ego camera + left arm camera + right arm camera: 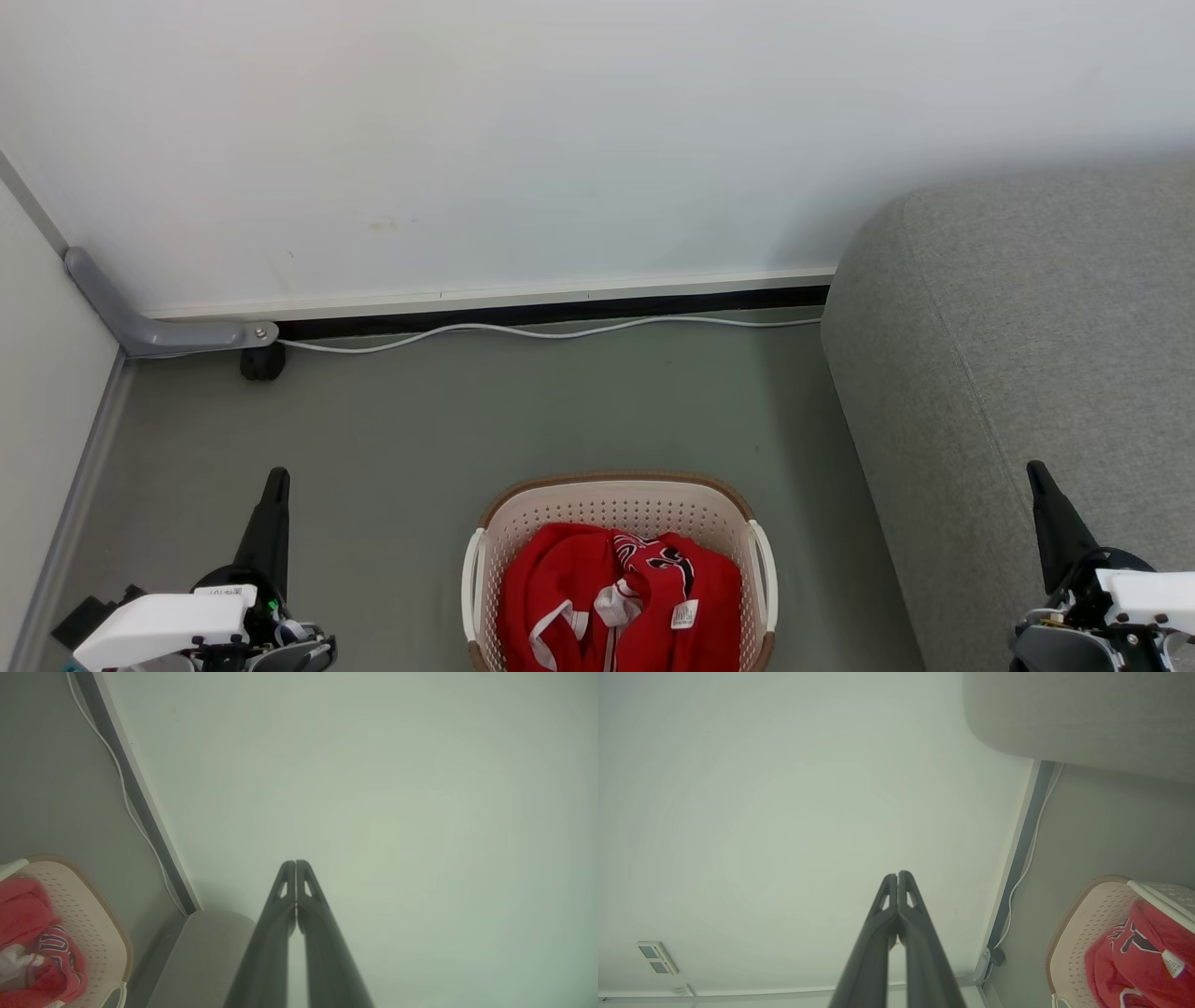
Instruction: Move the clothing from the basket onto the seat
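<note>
Red clothing [616, 597] with white trim and dark lettering lies crumpled in the cream basket [616, 499] on the floor at bottom centre. The light-grey seat [1018, 373] rises just right of the basket. My left gripper [276, 478] is shut and empty, well left of the basket, fingers pointing nearly level. Over the seat's front part my right gripper [1034, 469] is shut too, holding nothing. The left wrist view has the left gripper [295, 862] aimed at the wall, with basket [100, 914] and clothing [28, 933] at lower left. The right gripper [897, 874] also faces the wall, clothing [1143, 956] at lower right.
A white wall [560, 140] with a skirting board closes the back. A white cable [523, 331] runs along its foot. A grey bracket [159, 331] sits in the left corner beside a side wall. Grey floor [467, 411] spreads between the wall and the basket.
</note>
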Robot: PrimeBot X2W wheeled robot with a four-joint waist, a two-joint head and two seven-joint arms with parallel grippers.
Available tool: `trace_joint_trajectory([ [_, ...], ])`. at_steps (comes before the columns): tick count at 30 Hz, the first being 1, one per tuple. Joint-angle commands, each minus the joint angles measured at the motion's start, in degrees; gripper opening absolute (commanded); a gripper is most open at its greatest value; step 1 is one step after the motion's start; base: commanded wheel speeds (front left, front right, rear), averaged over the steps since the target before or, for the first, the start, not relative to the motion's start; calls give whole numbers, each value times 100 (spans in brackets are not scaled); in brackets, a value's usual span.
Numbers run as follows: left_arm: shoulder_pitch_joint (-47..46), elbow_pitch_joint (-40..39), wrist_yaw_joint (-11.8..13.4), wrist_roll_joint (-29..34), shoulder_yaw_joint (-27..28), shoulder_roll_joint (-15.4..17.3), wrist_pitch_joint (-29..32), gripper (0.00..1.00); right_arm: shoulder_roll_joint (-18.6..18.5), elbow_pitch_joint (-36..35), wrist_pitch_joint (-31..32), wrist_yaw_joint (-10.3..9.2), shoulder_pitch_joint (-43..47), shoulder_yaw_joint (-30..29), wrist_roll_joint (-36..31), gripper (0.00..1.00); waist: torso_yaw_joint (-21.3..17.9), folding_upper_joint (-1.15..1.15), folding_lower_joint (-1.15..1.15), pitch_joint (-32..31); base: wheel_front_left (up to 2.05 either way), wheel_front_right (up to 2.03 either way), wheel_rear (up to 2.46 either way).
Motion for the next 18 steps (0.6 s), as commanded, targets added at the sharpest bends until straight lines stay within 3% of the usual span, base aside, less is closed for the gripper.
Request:
trace_joint_trajectory([
  [1, -327, -131, -47, 17, 183, 53, 34, 0, -61, -173, 43, 9, -211, 101, 48, 0, 0, 0, 0, 0, 0, 0, 0],
  [18, -327, -131, -47, 17, 183, 53, 34, 0, -61, -173, 43, 9, -211, 101, 48, 0, 0, 0, 0, 0, 0, 0, 0],
])
